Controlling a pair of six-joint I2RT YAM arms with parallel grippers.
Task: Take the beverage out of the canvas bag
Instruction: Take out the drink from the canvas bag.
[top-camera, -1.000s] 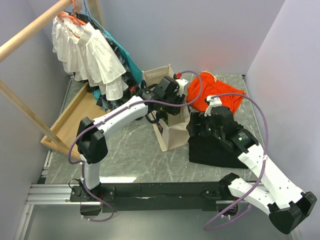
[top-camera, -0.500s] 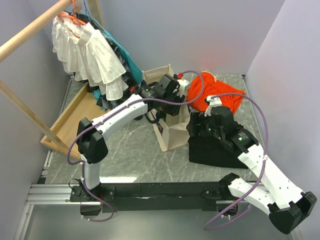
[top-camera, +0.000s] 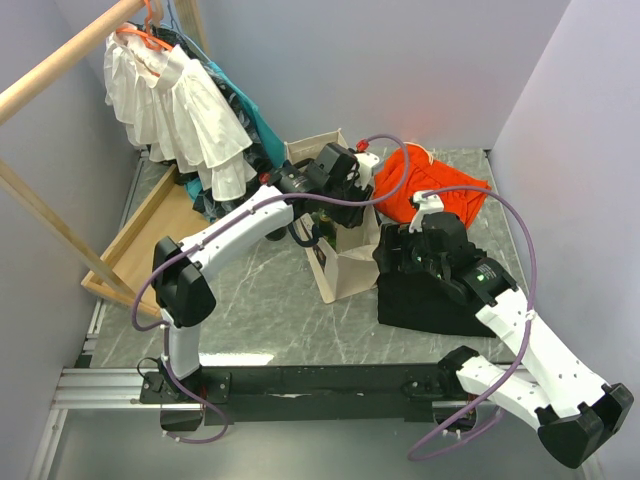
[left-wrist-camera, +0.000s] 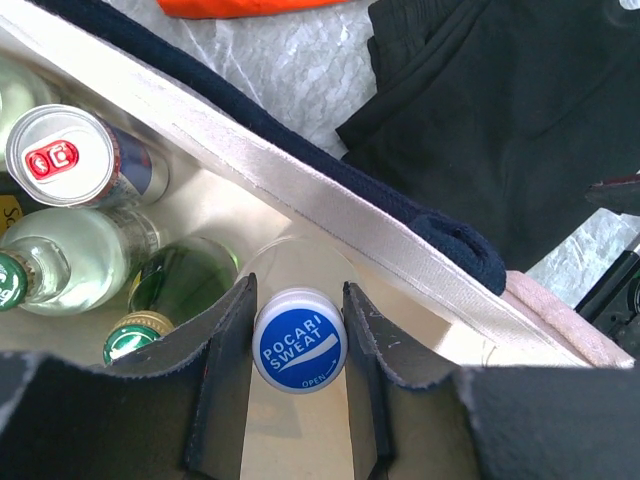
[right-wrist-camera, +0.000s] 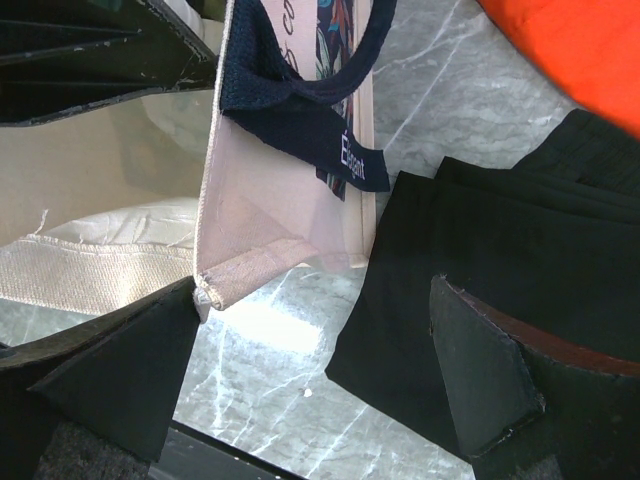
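With my left end effector (left-wrist-camera: 297, 292) clamped on the blue-capped clear bottle (left-wrist-camera: 299, 341), I am raising it slightly inside the boxy beige canvas bag (left-wrist-camera: 330, 215), so extraction is probably beginning.

The bag (left-wrist-camera: 330, 200) is coarse, matt beige cloth with a handle of dark woven webbing. Inside it, the drink bottle (left-wrist-camera: 299, 340) has a smooth blue plastic cap, the can (left-wrist-camera: 62, 157) is shiny metal, and the clear bottle (left-wrist-camera: 85, 258) and green bottle (left-wrist-camera: 185, 285) are glossy glass. The left gripper (left-wrist-camera: 298, 290) has matt black, scuffed fingers (left-wrist-camera: 225, 350). The table (left-wrist-camera: 290, 60) looks like polished grey marble, and the black cloth (left-wrist-camera: 500, 120) on it is soft and matt.
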